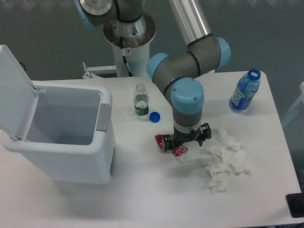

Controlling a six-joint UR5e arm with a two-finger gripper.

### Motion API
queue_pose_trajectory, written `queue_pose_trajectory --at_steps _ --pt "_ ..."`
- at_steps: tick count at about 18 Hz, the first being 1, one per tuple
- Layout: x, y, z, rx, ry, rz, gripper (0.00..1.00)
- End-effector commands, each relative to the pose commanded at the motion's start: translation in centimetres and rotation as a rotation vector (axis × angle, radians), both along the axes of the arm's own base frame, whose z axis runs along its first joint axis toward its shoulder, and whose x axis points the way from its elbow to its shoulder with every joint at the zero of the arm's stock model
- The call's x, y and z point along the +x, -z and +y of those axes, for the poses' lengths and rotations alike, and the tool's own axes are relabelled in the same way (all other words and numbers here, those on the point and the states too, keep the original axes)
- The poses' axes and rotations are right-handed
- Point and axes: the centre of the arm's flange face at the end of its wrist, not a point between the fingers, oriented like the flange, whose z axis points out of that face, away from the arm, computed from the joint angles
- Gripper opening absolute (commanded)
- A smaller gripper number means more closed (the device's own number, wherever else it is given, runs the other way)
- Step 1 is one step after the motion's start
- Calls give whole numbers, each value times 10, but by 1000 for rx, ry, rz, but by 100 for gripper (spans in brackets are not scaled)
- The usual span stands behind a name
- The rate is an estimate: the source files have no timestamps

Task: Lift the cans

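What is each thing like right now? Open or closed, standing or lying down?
red can: crushed, lying on the table, under the gripper.
gripper: above the can; open.
bin: lid up, open.
small clear bottle: upright, cap off.
blue cap: loose on the table.
blue bottle: capped, upright.
tissue: crumpled.

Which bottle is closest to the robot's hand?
The small clear bottle with the green label, left of the hand. The blue bottle stands farther off by the table's right edge.
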Motion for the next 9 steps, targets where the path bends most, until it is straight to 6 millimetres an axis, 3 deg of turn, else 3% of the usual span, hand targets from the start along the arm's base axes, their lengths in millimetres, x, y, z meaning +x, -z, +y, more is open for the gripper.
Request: queue_pose_trajectory --at_steps 9 --pt "-1 23 0 -27 1 -23 100"
